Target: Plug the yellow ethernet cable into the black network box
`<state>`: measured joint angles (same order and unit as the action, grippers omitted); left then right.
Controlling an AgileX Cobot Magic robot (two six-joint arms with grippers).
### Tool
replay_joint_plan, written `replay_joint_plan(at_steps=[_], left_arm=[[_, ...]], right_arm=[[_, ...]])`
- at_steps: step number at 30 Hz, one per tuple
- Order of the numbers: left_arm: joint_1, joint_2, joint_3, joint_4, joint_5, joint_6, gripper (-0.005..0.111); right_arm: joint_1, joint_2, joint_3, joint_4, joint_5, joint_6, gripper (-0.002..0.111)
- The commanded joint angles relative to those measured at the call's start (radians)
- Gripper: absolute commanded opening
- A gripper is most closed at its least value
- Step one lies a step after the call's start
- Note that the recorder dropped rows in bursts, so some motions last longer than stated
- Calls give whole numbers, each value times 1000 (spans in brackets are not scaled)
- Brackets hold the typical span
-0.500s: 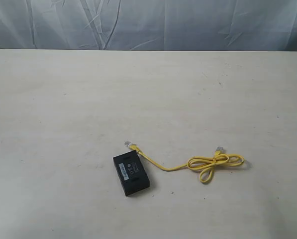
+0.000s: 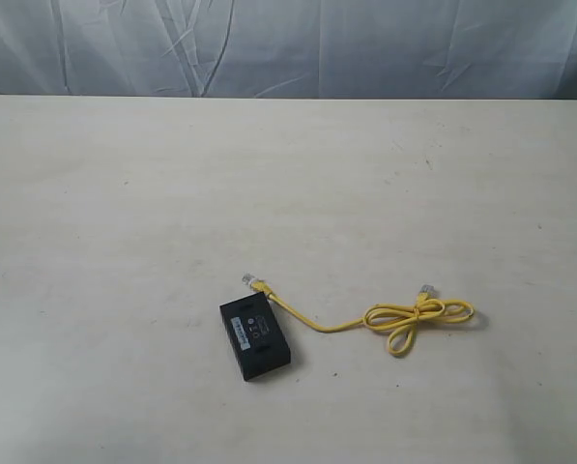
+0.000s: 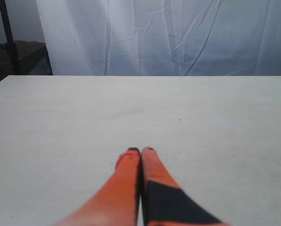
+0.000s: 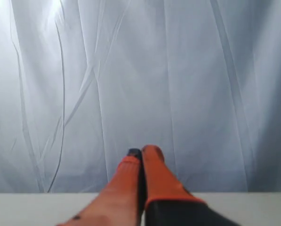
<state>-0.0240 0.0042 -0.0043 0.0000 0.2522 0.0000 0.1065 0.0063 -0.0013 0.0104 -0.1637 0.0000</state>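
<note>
pale table (image 2: 124, 193); black network box (image 2: 255, 337); yellow ethernet cable (image 2: 416, 312) unplugged, knotted

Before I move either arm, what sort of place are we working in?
Likely a lab test bench: a pale table, a white cloth backdrop behind it, and a yellow ethernet cable and black network box laid out.

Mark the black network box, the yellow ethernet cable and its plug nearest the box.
black network box (image 2: 255, 337): exterior view, centre of its top face.
yellow ethernet cable (image 2: 419, 311): exterior view, on the knot.
plug nearest the box (image 2: 250, 280): exterior view, its clear tip.
</note>
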Motion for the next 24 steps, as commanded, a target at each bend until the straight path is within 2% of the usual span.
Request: replay_joint_plan(at_steps=[1, 8, 13, 19, 22, 24], left_arm=[[1, -4, 4, 0, -13, 0, 0], [1, -4, 4, 0, -13, 0, 0], [1, -4, 4, 0, -13, 0, 0], [1, -4, 4, 0, -13, 0, 0], [1, -4, 4, 0, -13, 0, 0], [1, -4, 4, 0, -13, 0, 0]], right_arm=[[-5, -6, 1, -3, -90, 0, 0], [-5, -6, -7, -1, -15, 0, 0], [-5, 114, -174, -46, 272, -9, 0], [-5, 455, -452, -62, 661, -9, 0], [-5, 609, -525, -91, 668, -9, 0], [-5, 695, -528, -135, 575, 0, 0]])
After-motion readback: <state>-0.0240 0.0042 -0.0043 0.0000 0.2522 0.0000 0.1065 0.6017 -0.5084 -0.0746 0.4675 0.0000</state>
